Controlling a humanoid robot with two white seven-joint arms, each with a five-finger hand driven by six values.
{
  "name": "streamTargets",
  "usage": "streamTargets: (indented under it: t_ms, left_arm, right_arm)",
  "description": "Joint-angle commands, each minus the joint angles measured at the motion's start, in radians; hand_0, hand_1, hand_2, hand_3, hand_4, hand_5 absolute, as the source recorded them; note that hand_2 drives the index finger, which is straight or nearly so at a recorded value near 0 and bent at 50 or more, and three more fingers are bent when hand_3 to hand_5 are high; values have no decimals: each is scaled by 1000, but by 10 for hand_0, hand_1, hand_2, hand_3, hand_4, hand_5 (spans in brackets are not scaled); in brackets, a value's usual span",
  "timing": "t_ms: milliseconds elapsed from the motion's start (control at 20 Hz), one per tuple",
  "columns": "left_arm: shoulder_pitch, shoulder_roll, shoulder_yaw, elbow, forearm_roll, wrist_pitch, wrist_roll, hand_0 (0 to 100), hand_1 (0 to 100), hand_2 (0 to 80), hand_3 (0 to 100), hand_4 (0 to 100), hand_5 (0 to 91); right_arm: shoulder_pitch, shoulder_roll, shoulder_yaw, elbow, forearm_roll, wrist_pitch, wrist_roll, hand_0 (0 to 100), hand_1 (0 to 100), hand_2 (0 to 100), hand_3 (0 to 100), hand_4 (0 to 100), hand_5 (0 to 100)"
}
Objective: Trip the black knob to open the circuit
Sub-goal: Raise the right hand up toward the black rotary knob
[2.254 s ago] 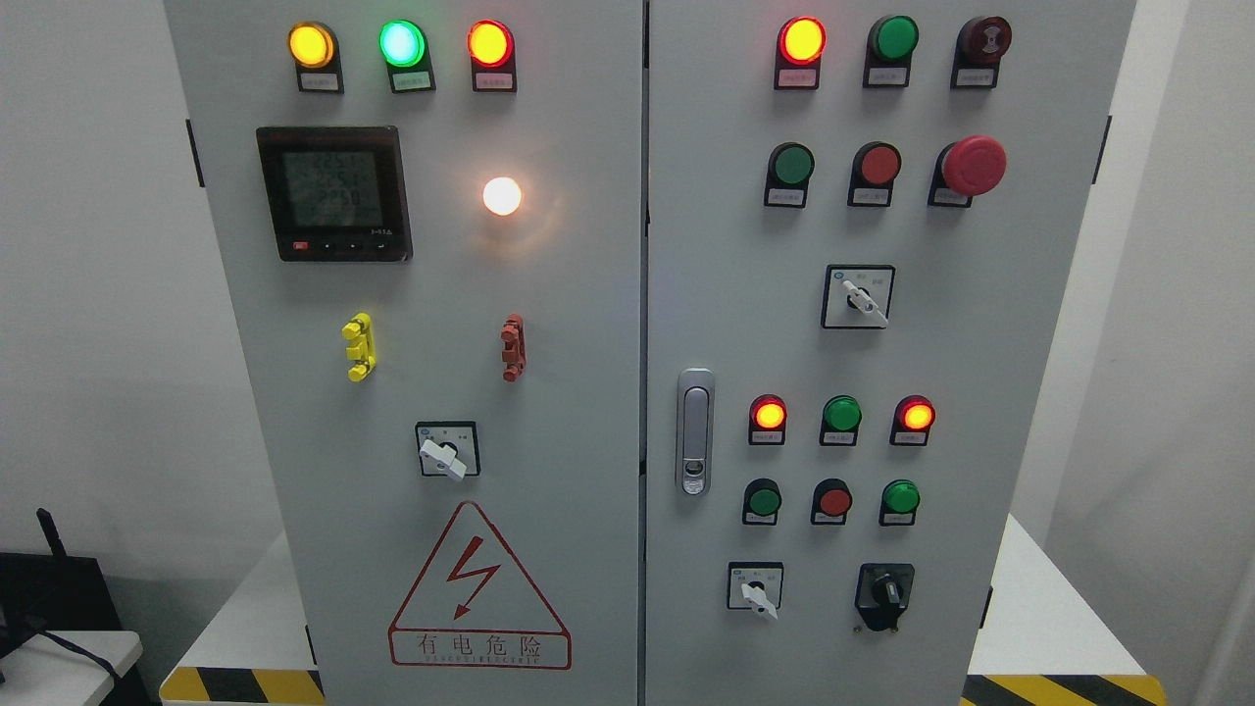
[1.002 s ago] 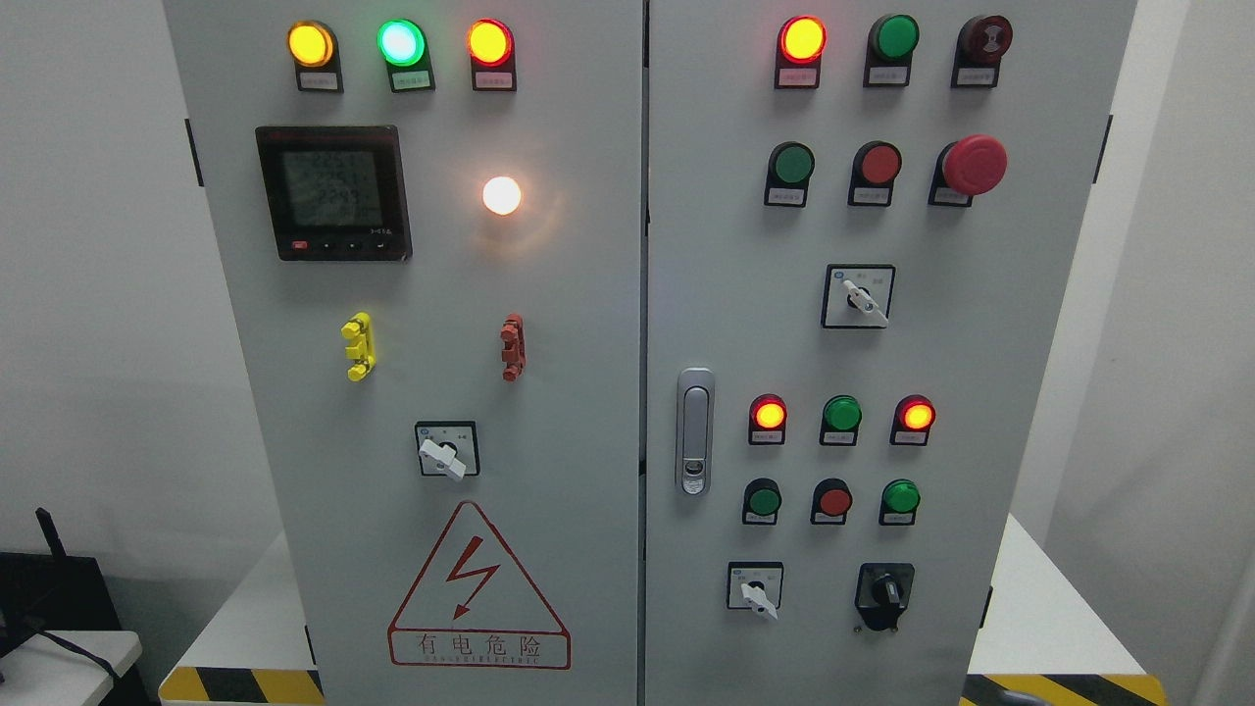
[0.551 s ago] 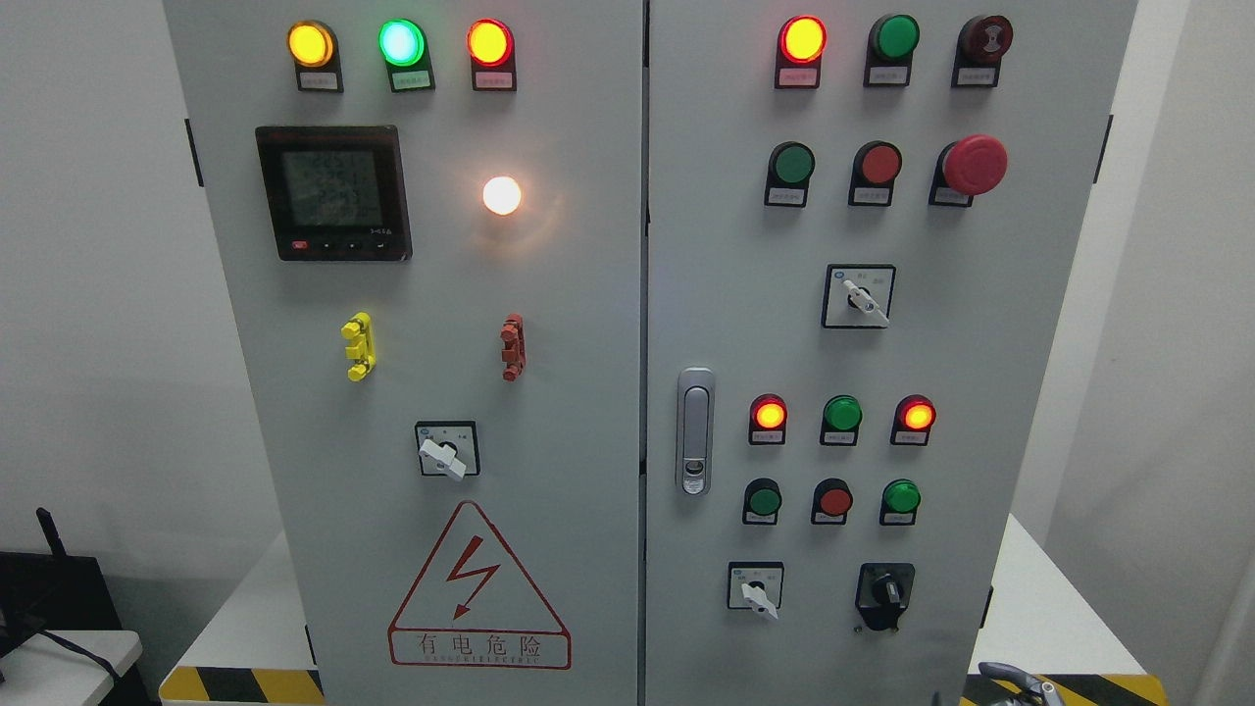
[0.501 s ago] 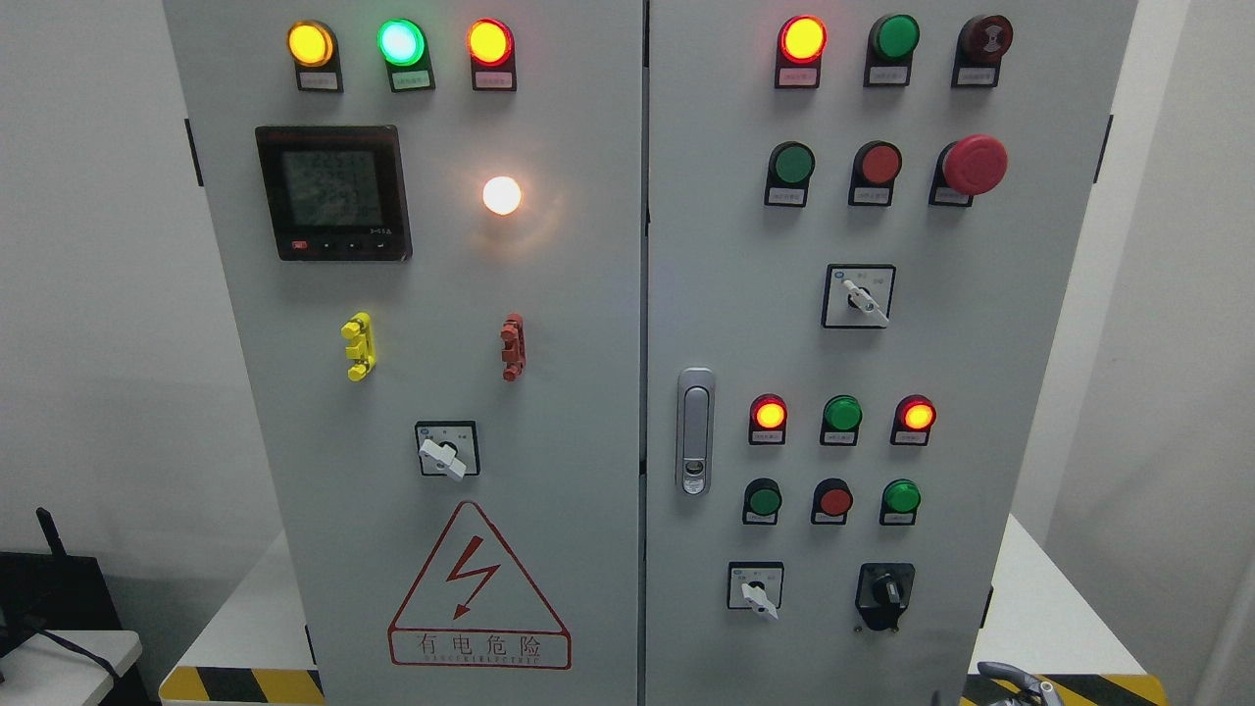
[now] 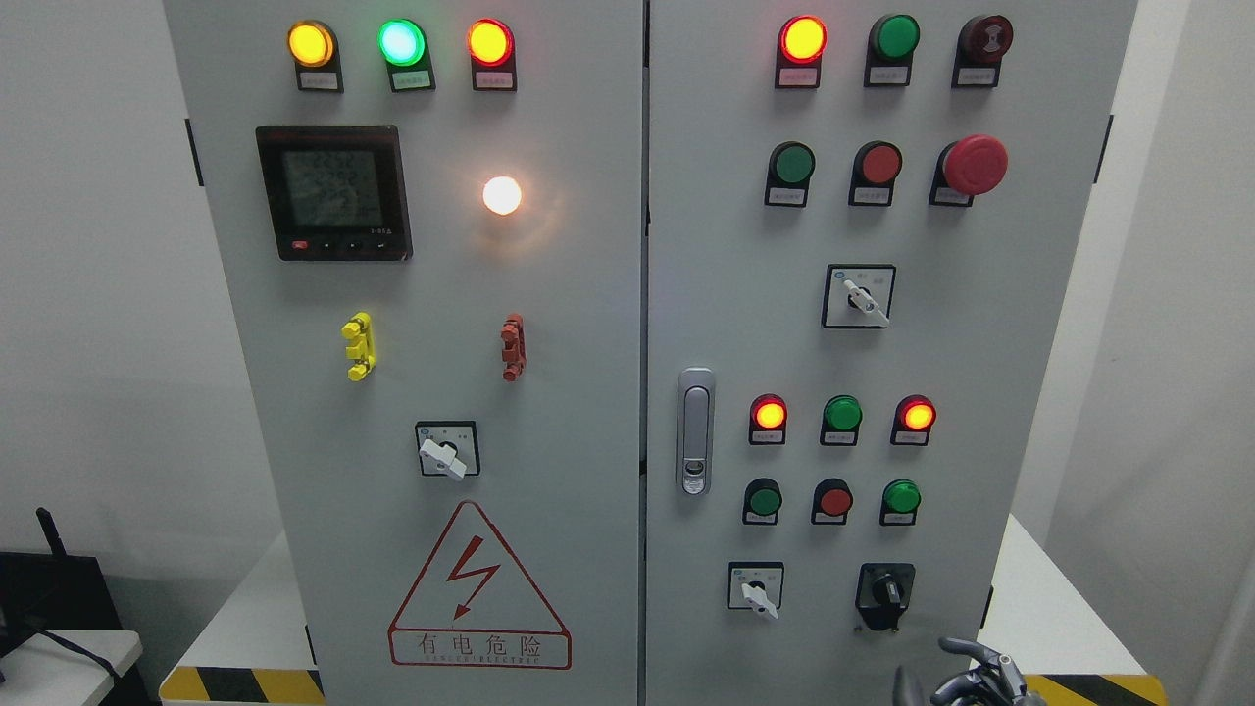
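The black knob (image 5: 885,590) sits on a black square base at the lower right of the grey cabinet's right door (image 5: 745,294), its pointer nearly upright. My right hand (image 5: 924,662) pokes up from the bottom edge, just below and slightly right of the knob. Its dark metal fingers (image 5: 971,651) are spread and curved, hold nothing, and do not touch the knob. The rest of the hand is cut off by the frame. My left hand does not show.
A white selector switch (image 5: 755,588) sits left of the knob, and three push buttons (image 5: 834,500) run above it. The door latch (image 5: 695,431) is by the centre seam. Yellow-black hazard tape (image 5: 1098,686) marks the platform edge under the cabinet.
My right hand has risen into view from the bottom right edge and moved up and left toward the black knob. The panel and its lights look the same.
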Motion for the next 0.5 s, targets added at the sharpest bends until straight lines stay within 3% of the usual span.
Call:
streamTargets:
  t_ms: [0,451]
  left_arm:
    - [-8,0,0,0,-32,1,0,120,389,0,0,0,0]
    - [-8,0,0,0,-34,1,0,120,389,0,0,0,0]
  right_arm:
    - [-21,32,25,37,37,16,5,254,783,395,778,866,967]
    - [-39,41,12,57,41,42,2,258,785,388,780,856,966]
